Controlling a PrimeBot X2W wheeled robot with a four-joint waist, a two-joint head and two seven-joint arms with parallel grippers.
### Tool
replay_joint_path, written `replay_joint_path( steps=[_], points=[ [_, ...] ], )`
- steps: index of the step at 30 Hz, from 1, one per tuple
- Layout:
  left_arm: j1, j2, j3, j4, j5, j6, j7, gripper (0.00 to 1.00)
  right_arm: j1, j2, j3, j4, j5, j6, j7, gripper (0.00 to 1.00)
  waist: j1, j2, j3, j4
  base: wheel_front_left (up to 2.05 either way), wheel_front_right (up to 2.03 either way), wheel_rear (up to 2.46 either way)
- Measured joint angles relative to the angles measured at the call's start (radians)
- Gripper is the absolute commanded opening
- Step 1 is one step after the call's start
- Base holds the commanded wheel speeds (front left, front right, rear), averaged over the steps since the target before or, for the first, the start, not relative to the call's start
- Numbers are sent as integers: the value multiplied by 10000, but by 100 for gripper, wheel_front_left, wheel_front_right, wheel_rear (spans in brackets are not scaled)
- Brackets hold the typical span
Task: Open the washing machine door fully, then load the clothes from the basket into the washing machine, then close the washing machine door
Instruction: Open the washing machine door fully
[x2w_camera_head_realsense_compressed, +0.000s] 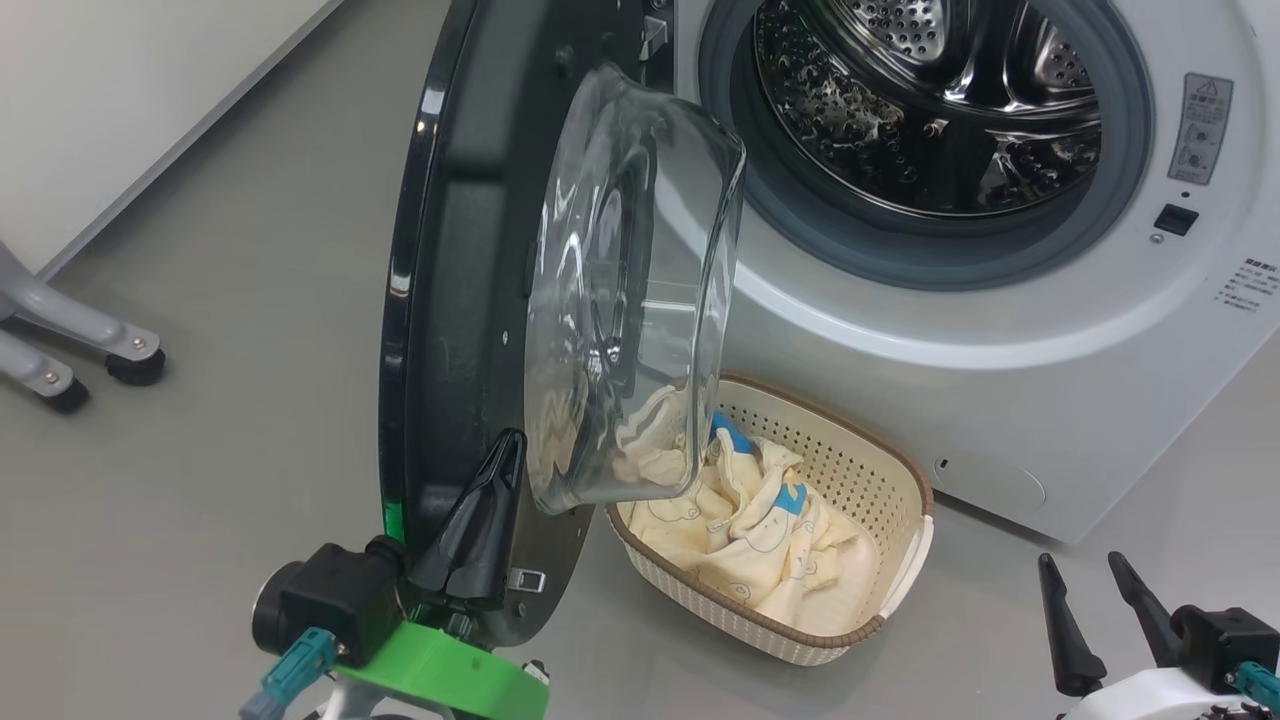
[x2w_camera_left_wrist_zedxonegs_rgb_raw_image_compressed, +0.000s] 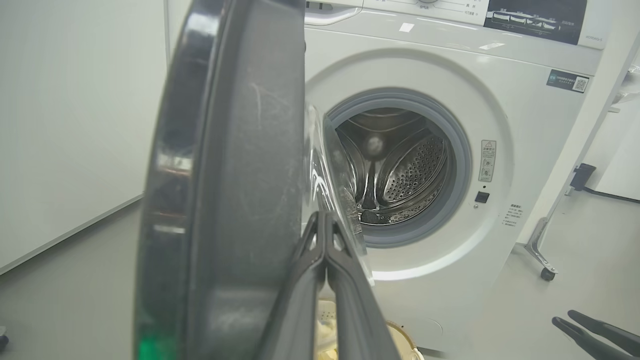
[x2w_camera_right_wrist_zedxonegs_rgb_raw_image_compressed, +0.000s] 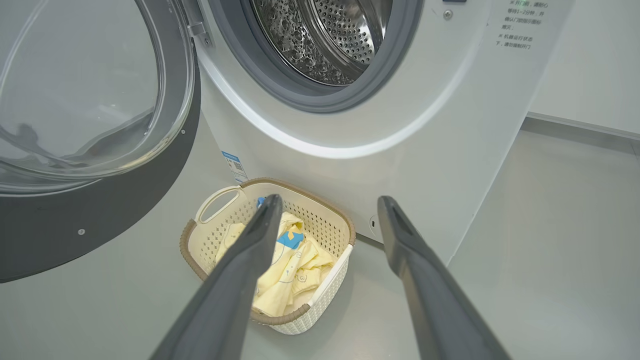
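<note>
Now the left claw (x2w_camera_head_realsense_compressed: 505, 450), tips together, sits at the inner side of the partly open washing machine door (x2w_camera_head_realsense_compressed: 450, 300); the right claw (x2w_camera_head_realsense_compressed: 1080, 560) is apart. The clothes (x2w_camera_head_realsense_compressed: 760, 530) in the basket (x2w_camera_head_realsense_compressed: 860, 470) look soft and light: pinch a raised fold.

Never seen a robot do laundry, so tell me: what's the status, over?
Left gripper shut, at the door's inside face. Right gripper open, idle. Door swung out. Clothes in basket, drum mouth unblocked.

Just beside the left claw (x2w_camera_head_realsense_compressed: 510, 445), itself matt black, the washing machine door (x2w_camera_head_realsense_compressed: 450, 300) has a glossy black rim and clear, smooth glass. To the claw's right, the basket (x2w_camera_head_realsense_compressed: 850, 450) is perforated cream plastic, holding soft cloth clothes (x2w_camera_head_realsense_compressed: 760, 530). Beyond the claw, the drum (x2w_camera_head_realsense_compressed: 930, 100) is shiny perforated steel.
</note>
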Motion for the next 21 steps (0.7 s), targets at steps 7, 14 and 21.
replay_joint_path(
  steps=[7, 14, 21],
  points=[
    [16, -8, 142, 82, 98, 15, -71, 0, -174, -109, 73, 27, 0, 0, 0, 100, 0, 0, 164, 52, 0, 0, 0],
    [30, -12, 311, 309, 213, 54, -86, 0, -284, -150, 203, 56, 19, 0, 0, 100, 0, 0, 250, 79, 0, 0, 0],
    [23, -15, 568, 543, 276, 98, -174, 0, -420, -182, 259, 98, 75, 0, 0, 100, 0, 0, 249, 80, 0, 0, 0]
  ],
)
